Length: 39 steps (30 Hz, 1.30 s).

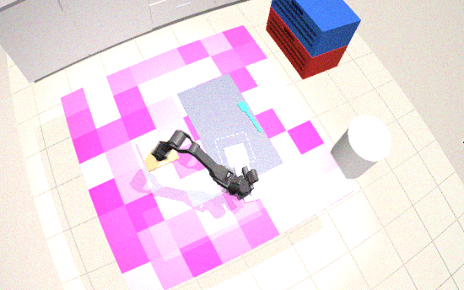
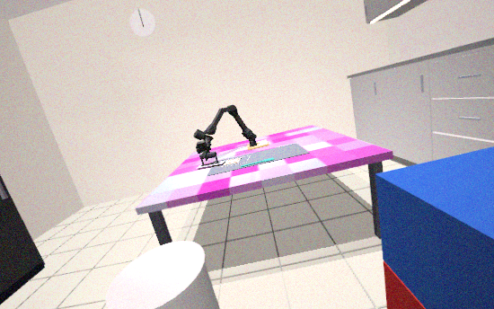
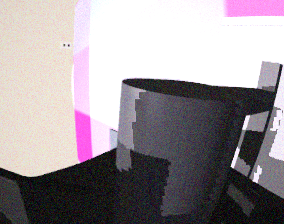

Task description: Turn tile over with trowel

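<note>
The gripper (image 1: 245, 193) (image 2: 210, 163) points down at the near end of the mat, low over the table, shut on the trowel. The trowel's pale, flat part (image 2: 210, 166) shows just below the fingers in the exterior view; the arm mostly hides its handle. The white tile (image 1: 236, 154) lies flat on the grey mat (image 1: 204, 105) (image 2: 287, 153), mostly inside the dashed outline (image 1: 230, 136), beside the gripper. Its upper face looks plain white; glare makes any marking hard to tell. The wrist view is mostly filled by dark gripper parts.
A cyan tool (image 1: 250, 117) (image 2: 262, 162) lies along the mat's far long edge. The arm's base stands by a tan plate (image 1: 152, 163) (image 2: 262, 145). A white cylinder (image 1: 369, 136) (image 2: 157, 274) and stacked blue and red crates (image 1: 337, 17) (image 2: 458, 193) stand off the table.
</note>
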### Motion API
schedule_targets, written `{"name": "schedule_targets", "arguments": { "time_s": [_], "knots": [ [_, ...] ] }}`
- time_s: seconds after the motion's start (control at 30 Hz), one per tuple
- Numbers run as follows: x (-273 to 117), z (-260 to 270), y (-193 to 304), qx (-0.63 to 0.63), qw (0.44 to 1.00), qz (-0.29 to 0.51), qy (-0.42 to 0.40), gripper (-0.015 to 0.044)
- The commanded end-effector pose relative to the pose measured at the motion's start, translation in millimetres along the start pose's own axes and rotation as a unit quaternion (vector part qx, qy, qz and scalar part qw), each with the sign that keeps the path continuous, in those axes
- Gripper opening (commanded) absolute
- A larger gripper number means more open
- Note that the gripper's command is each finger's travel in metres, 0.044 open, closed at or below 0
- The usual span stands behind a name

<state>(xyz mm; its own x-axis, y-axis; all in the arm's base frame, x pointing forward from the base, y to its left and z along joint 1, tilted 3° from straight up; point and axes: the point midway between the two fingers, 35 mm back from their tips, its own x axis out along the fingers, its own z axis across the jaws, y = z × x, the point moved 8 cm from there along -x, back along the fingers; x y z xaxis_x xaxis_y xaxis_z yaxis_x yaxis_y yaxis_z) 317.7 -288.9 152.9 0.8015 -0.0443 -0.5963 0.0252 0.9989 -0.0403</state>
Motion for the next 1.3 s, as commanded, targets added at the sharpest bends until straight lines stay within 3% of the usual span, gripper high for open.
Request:
{"name": "schedule_targets", "arguments": {
  "time_s": [0.0,0.83,1.27],
  "knots": [
    [4.8,-3.9,0.2,-0.002,1.0,0.002,-0.003,0.0],
    [7.6,-7.1,20.6,-0.002,1.0,0.003,-0.003,0.0],
    [-13.1,18.7,-6.2,-0.003,1.0,0.002,-0.003,0.0]
  ]
}}
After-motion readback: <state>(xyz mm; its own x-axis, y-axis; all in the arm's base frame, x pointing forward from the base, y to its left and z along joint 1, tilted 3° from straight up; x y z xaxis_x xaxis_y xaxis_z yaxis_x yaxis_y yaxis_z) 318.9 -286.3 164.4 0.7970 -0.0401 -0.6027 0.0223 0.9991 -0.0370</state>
